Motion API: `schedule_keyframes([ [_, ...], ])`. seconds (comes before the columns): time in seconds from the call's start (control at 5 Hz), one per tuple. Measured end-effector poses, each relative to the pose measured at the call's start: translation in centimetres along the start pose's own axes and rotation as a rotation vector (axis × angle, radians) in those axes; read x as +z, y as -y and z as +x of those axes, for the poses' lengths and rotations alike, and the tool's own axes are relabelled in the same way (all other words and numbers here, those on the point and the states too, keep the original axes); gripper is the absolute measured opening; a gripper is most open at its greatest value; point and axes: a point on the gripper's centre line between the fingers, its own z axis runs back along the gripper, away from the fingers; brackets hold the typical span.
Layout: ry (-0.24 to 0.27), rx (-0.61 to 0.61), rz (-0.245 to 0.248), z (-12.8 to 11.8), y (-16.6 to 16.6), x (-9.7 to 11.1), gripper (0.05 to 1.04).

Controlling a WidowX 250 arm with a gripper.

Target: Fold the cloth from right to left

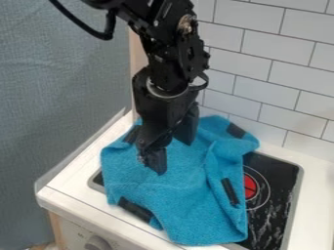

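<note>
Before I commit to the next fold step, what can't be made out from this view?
All in the camera view:
- Back middle part of the blue cloth: hidden behind the black gripper.
- Left part of the black stovetop: covered by the cloth.
- Contact between fingers and cloth: cannot be told from this single angle.
- Lower part of the knob: cut off by the bottom edge.

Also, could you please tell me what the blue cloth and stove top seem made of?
The cloth looks like matte terry or microfiber, given its fuzzy surface and soft folds. The stove top could be glossy glass or a printed sheet: flat, black, with whitish streaks.
</note>
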Motion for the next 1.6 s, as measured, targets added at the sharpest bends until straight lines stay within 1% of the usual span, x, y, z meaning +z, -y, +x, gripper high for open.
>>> schedule_keyframes([
  [0.2,-0.003,-0.001,0.018,-0.1,-0.4,-0.4,0.999],
  [0.4,-0.03,-0.066,0.05,-1.0,-0.6,-1.2,0.999],
  [0.6,-0.081,-0.189,0.041,-3.0,0.2,-1.7,0.999],
  [0.8,-0.102,-0.301,0.072,-4.8,0.9,-2.4,0.999],
  [1.0,-0.116,-0.401,0.111,-6.3,2.0,-3.6,0.999],
  [1.2,-0.144,-0.474,0.121,-7.4,3.1,-4.7,0.999],
  [1.4,-0.165,-0.511,0.142,-8.0,3.7,-6.2,0.999],
  [1.6,-0.172,-0.535,0.167,-8.3,4.0,-7.5,0.999],
])
